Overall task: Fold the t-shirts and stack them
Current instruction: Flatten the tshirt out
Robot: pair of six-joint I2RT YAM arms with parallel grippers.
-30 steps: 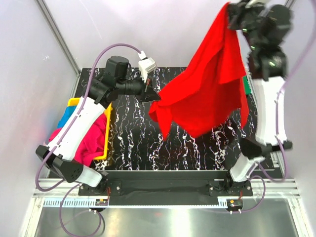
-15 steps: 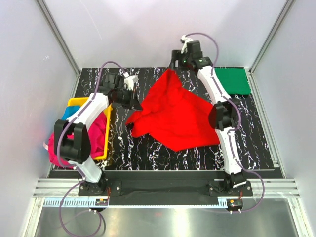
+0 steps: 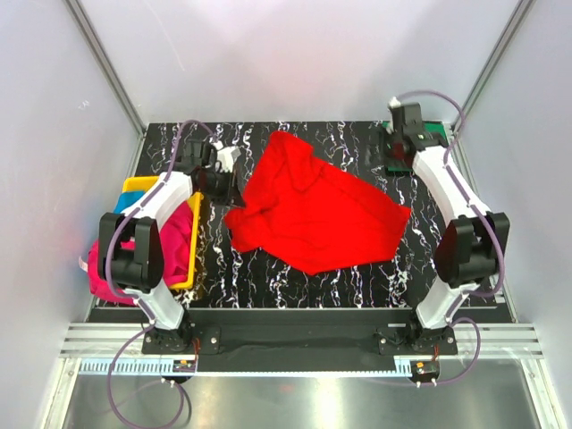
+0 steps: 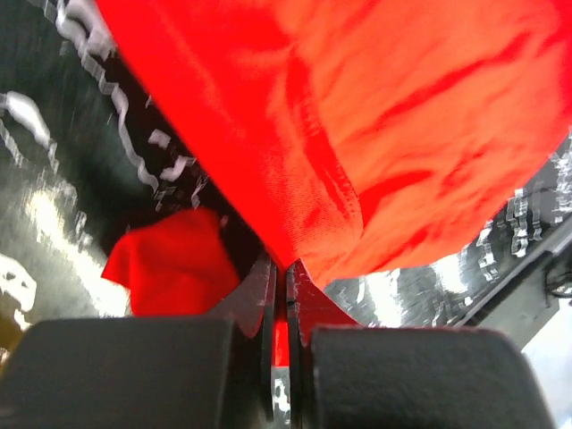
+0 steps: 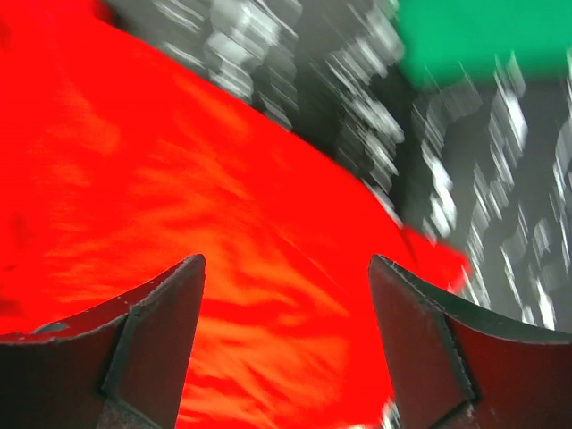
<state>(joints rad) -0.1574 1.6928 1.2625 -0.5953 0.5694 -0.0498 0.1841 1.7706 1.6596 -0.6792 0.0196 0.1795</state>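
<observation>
A bright red t-shirt (image 3: 313, 210) lies loosely spread and wrinkled on the black marbled table (image 3: 268, 277). My left gripper (image 3: 234, 189) sits at its left edge, shut on a fold of the red t-shirt (image 4: 357, 116), which is pinched between the fingertips of the left gripper (image 4: 288, 277). My right gripper (image 3: 393, 156) hovers at the far right, above the shirt's right corner. In its wrist view the right gripper (image 5: 286, 295) is open, with the red t-shirt (image 5: 179, 179), the table and a corner of the green t-shirt below it. A dark green t-shirt (image 3: 436, 132) lies flat at the far right corner, seen as the green t-shirt (image 5: 483, 36).
A yellow tray (image 3: 134, 186) stands at the table's left edge. A magenta pink t-shirt (image 3: 165, 250) spills over it and a turquoise one (image 3: 121, 213) lies underneath. Grey walls and metal posts close in the table.
The red shirt, held high a second ago, has come down onto the table. My right gripper opened, let it go and swung right. The left gripper still holds its edge.
</observation>
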